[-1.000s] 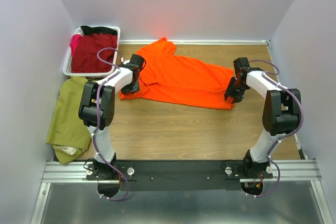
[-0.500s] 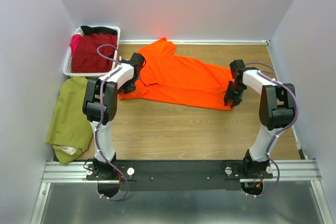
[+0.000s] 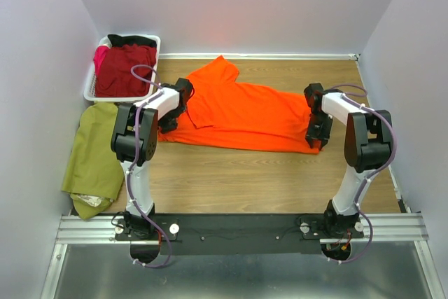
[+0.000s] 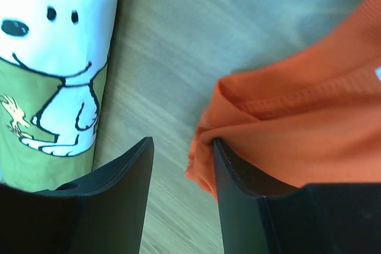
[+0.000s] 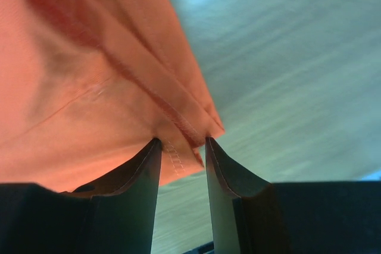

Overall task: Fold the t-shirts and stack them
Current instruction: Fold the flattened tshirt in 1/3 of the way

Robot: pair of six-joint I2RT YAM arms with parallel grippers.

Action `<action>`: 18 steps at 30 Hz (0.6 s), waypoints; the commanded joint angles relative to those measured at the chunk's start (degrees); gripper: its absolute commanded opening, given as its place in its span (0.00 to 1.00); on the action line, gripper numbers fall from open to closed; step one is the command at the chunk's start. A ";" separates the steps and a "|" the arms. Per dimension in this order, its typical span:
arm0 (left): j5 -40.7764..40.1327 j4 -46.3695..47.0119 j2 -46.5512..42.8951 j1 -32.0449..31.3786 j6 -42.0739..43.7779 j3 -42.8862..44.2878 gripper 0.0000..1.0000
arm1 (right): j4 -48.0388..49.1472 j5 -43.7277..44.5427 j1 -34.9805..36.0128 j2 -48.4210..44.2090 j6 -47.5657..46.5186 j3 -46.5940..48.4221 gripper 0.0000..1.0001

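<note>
Orange t-shirt point(image 3: 245, 113), bright, flat on table point(image 3: 231, 173), stitched hem loose between right gripper's open fingers; left gripper point(image 4: 182, 142) spread beside bunched corner.

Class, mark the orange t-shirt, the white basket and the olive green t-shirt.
orange t-shirt point(image 3: 245, 113), top external view, mid-body.
white basket point(image 3: 91, 82), top external view, left wall.
olive green t-shirt point(image 4: 53, 69), left wrist view, dog print.

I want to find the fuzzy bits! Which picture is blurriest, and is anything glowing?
Right wrist view: the table is smeared into streaks, the orange t-shirt soft. Left wrist view: sharper, the cartoon dog print crisp, pale glare on the table. Top view: sharp, with a reddish glow on the back wall.
</note>
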 commanded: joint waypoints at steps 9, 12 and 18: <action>0.77 -3.58 -12.84 0.07 -2.76 2.66 0.52 | -5.24 13.36 -1.01 -0.87 2.31 1.37 0.44; 7.01 1.96 -16.45 -0.46 1.72 3.20 0.51 | -5.15 13.19 -1.10 -2.99 2.92 4.27 0.44; 19.58 8.29 -14.10 -2.30 6.38 3.99 0.49 | -4.89 9.95 -1.10 -5.19 3.45 9.81 0.44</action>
